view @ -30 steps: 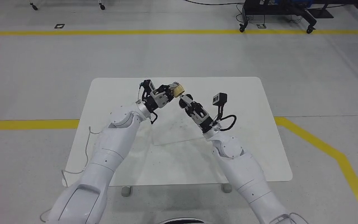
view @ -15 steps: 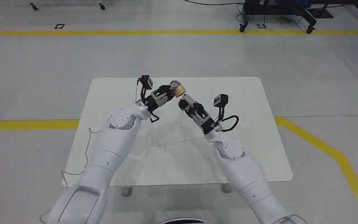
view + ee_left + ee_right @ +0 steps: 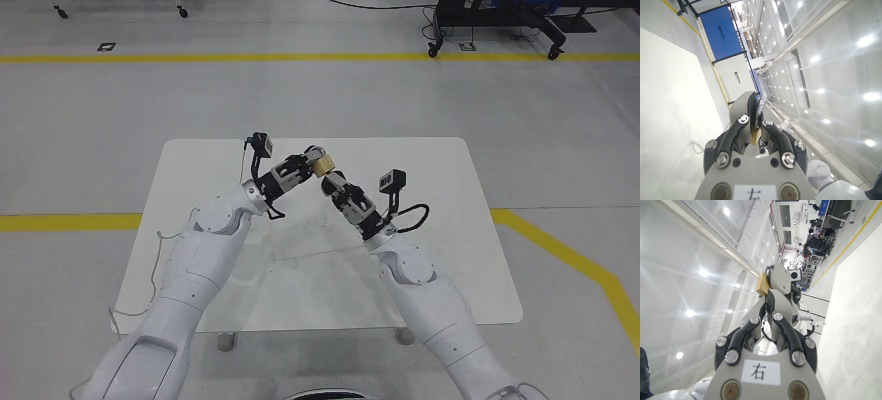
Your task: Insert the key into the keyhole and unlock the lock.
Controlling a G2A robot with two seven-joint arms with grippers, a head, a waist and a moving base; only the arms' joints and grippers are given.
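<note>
Top view: both arms up over the white desk (image 3: 440, 200), meeting above its far middle part. Brass lock (image 3: 319, 160) clamped in left tool (image 3: 305, 165), up in the air, clear of the desktop. Just beside it, right tool (image 3: 328, 178), set on the opposite side, tips at the brass body; touching or just apart, cannot tell. Beyond the desk, grey floor crossed by a yellow line (image 3: 300, 57).

Left wrist view: aimed along the left tool's fingers (image 3: 745, 106) toward ceiling lights. Between them the lock's brass body (image 3: 755, 137), seen edge-on, plus a shiny metal piece (image 3: 760, 106) running from it toward the fingertips. Shackle or something else, cannot tell. Off to one side, a rounded corner of the desk.

Right wrist view: right tool narrow, black ribbed pads (image 3: 770, 304) pressed close, only a thin slit between. Key hidden or too small to make out there, so cannot say whether gripped. Just past the tips, the lock, brass body tilted, lower end turned toward the right tool, silver shackle (image 3: 766, 270) at the far end. Pinched at its side by a grey-white finger of the left tool. Both tools angled upward, ceiling lights behind them.
</note>
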